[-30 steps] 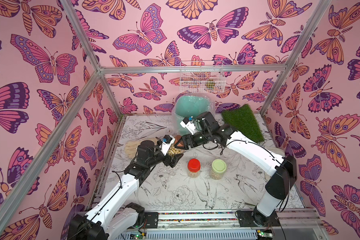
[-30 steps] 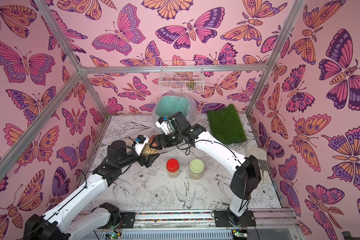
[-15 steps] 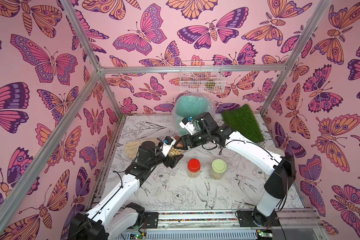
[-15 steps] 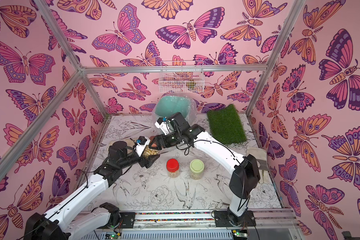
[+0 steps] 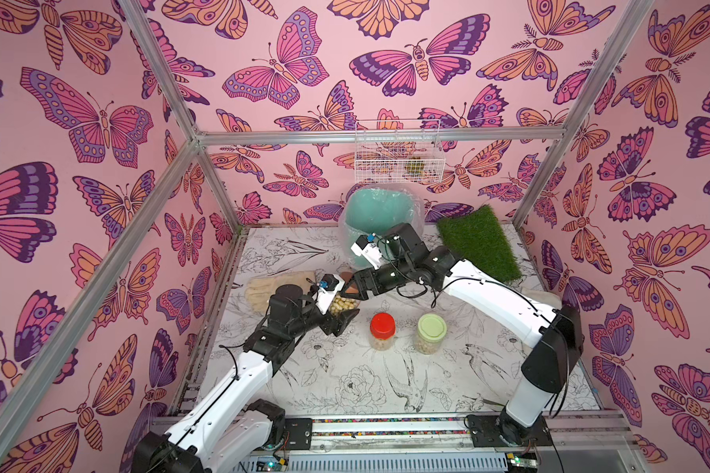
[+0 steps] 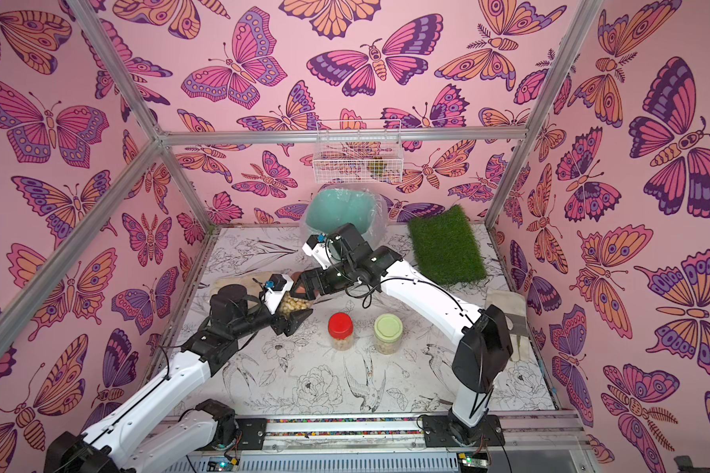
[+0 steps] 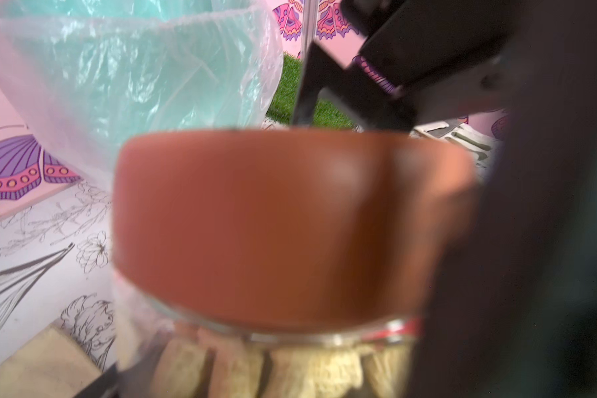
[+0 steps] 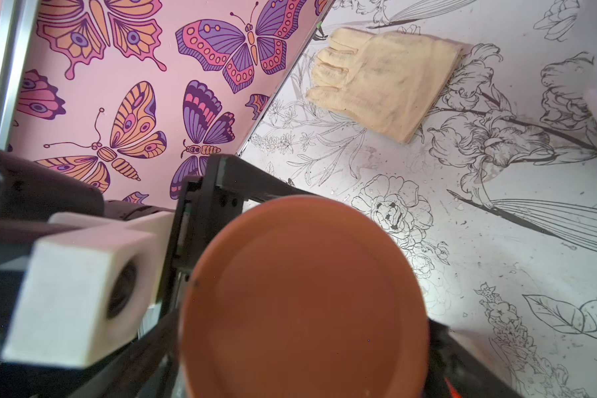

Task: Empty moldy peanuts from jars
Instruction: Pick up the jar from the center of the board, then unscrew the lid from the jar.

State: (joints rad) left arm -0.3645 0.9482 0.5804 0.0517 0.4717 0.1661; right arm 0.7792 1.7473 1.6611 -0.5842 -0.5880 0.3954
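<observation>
Two parked upright mid-table (image 5: 345, 389), capped and showing nuts through clear walls: red-lidded jar (image 5: 382, 329), green-lidded jar (image 5: 431, 332) just beside it. Over to the third, the brown-lidded jar (image 5: 340, 305), tilted and clamped across its clear body by the left gripper (image 6: 295, 310). Plenty of moldy peanuts (image 7: 311, 372) heaped inside, brown lid (image 8: 304, 296) on (nearly filling the right wrist view). Facing that lid head-on, the right gripper (image 5: 354, 288), fingers either side of it. Pinching or merely flanking, impossible to tell. Behind the arms, against the back wall, mint-green bin (image 5: 380, 213) in its plastic liner. Grass mat (image 5: 476, 241) next to it. Pale glove (image 8: 383, 79) flat on the table towards the left wall, near the held jar.
</observation>
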